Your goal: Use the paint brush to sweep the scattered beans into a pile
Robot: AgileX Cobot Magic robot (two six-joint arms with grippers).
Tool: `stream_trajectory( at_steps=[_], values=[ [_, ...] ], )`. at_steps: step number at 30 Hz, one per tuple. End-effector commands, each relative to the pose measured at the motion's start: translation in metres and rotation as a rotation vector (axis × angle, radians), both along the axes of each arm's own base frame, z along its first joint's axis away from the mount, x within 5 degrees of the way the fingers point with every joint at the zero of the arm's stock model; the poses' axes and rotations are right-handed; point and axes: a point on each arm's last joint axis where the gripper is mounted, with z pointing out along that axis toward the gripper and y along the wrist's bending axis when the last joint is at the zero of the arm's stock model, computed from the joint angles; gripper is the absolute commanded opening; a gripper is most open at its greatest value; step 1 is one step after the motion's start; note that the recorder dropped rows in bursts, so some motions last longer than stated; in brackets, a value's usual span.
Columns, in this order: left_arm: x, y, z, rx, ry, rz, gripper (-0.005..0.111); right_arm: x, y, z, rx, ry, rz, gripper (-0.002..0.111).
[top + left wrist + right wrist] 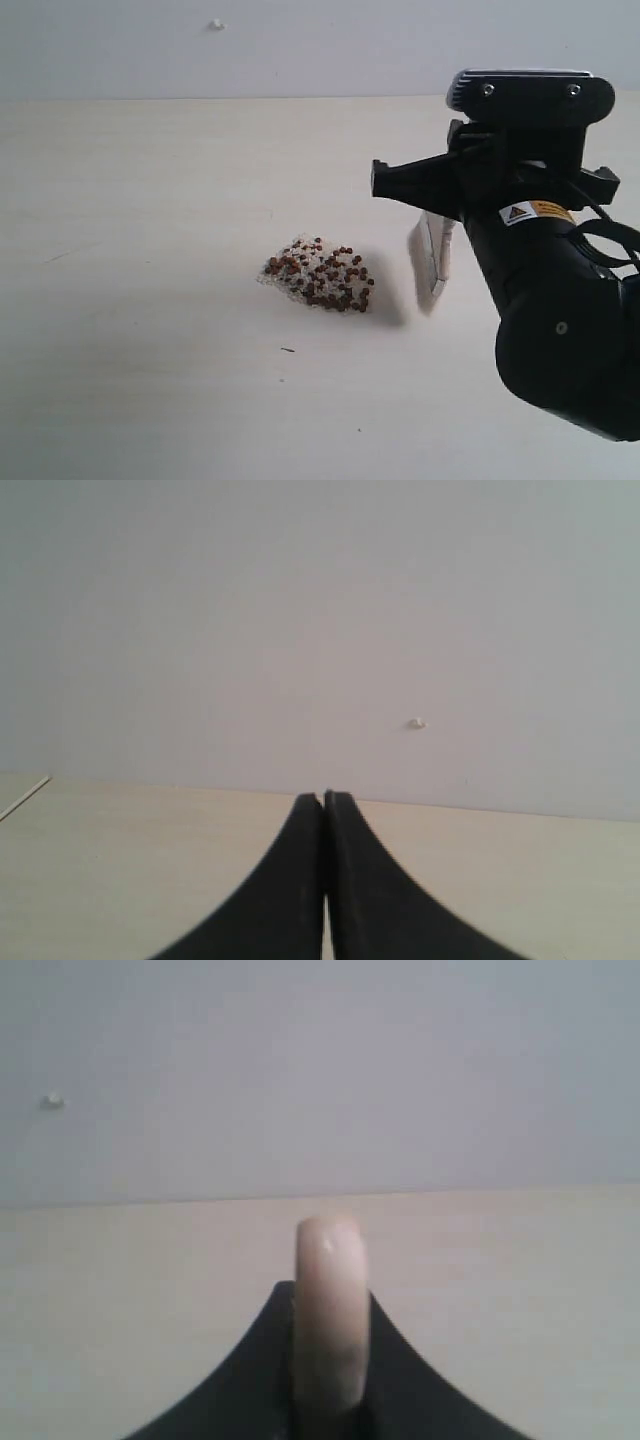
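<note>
The beans [320,274] lie as a loose, spread-out patch of reddish-brown beans and whitish crumbs near the middle of the pale table [140,250]. Just right of the patch hangs the paint brush [431,262], its white bristles and silver ferrule pointing down, a little blurred. My right gripper [385,180] holds the brush from the side. In the right wrist view the cream handle [330,1260] stands edge-on between the black jaws of the right gripper [330,1295], which are shut on it. My left gripper [324,796] is shut with nothing in it, facing the wall, out of the exterior view.
The large black right arm [560,330] fills the right side of the exterior view. A grey wall [300,45] with a small white spot [217,24] rises behind the table. A tiny dark speck [288,350] lies in front of the patch.
</note>
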Motion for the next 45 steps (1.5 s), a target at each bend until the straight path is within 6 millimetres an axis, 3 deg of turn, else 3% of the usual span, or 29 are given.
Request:
stream_trajectory(
  at_steps=[1,4,6,11,22,32,45],
  values=[
    [0.0,0.0,-0.002,0.0,0.0,-0.004,0.0,0.004,0.004,-0.007,0.059,0.007,-0.036,0.0],
    [0.0,0.0,-0.002,0.0,0.0,-0.004,0.0,0.011,0.016,-0.017,0.048,0.005,-0.13,0.0],
    [0.0,0.0,-0.002,0.0,0.0,-0.004,0.0,0.016,0.031,-0.024,0.05,0.024,-0.116,0.0],
    [0.0,0.0,-0.002,0.0,0.0,-0.004,0.0,0.026,0.046,-0.033,0.06,0.04,-0.133,0.0],
    [0.0,0.0,-0.002,0.0,0.0,-0.004,0.0,0.04,0.073,-0.023,0.135,0.031,-0.08,0.0],
    [0.0,0.0,-0.002,0.0,0.0,-0.004,0.0,0.041,0.074,-0.02,0.083,0.034,-0.077,0.0],
    [0.0,0.0,-0.002,0.0,0.0,-0.004,0.0,0.037,0.067,0.016,0.012,-0.011,-0.049,0.0]
  ],
)
